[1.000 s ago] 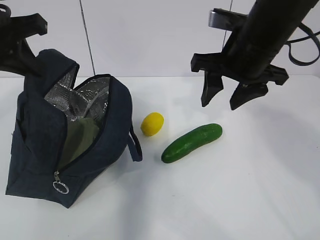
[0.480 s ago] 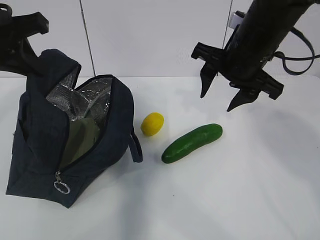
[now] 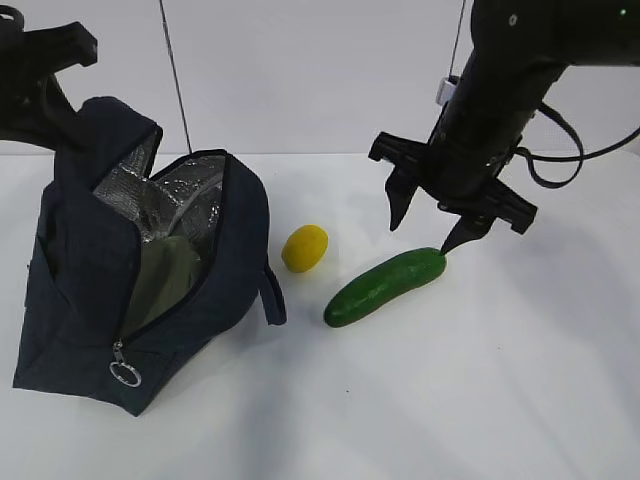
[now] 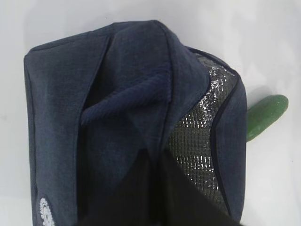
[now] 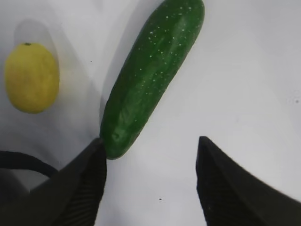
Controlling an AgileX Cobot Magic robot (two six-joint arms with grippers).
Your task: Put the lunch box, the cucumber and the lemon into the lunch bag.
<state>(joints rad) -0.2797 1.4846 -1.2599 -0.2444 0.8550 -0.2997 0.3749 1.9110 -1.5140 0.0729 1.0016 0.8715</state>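
The navy lunch bag point(image 3: 215, 265) stands open at the left, its silver lining showing. The pale green lid of the lunch box point(image 3: 165, 275) shows inside it. My left gripper point(image 3: 58, 125) is shut on the bag's upper rim and holds it up; in the left wrist view its dark fingers point(image 4: 160, 197) pinch the bag's fabric point(image 4: 117, 94). The lemon point(image 3: 305, 247) and the cucumber point(image 3: 385, 286) lie on the table right of the bag. My right gripper point(image 3: 420, 233) is open just above the cucumber's right end. In the right wrist view point(image 5: 150, 141) one finger is seen over the end of the cucumber point(image 5: 150, 75).
The white table point(image 3: 480, 400) stretches to the front and right. The bag's dark handle loop point(image 3: 270, 292) hangs toward the lemon point(image 5: 31, 77). A metal ring pull point(image 3: 124, 375) hangs at the bag's front end. The cucumber's end point(image 4: 265, 115) pokes out beside the bag.
My right gripper has come down and slightly left, turning, from high above the table to the cucumber's right end. The bag, lemon, cucumber and left gripper have stayed put.
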